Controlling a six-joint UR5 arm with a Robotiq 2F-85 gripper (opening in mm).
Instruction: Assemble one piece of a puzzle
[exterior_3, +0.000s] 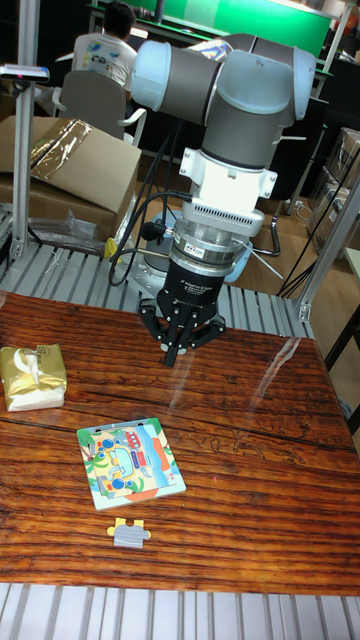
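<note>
Behind the table I can see a cluttered workshop: a person in a white shirt (103, 52) seated with their back to me, a green panel (245, 22) high up, and an open brown cardboard box with crinkled gold foil (68, 165) to the left. Dark reddish wood-grain planks make up the tabletop (250, 450), which rests on ribbed grey metal.

On that wood I see the square colourful cartoon puzzle board (130, 462), lying flat and slightly rotated, its picture done in blues, oranges and greens with a pale border. Just beside its near edge, apart from it, lies the small loose grey and yellow jigsaw piece (130, 533), flat on the wood.

My grey UR5 arm (225, 100) reaches down over the far part of the table. Its black three-finger gripper (178, 352) hangs above the wood, well apart from board and piece; the fingers look drawn together at the tips with nothing between them.

A soft gold-wrapped packet (32, 376) sits at the left edge.
</note>
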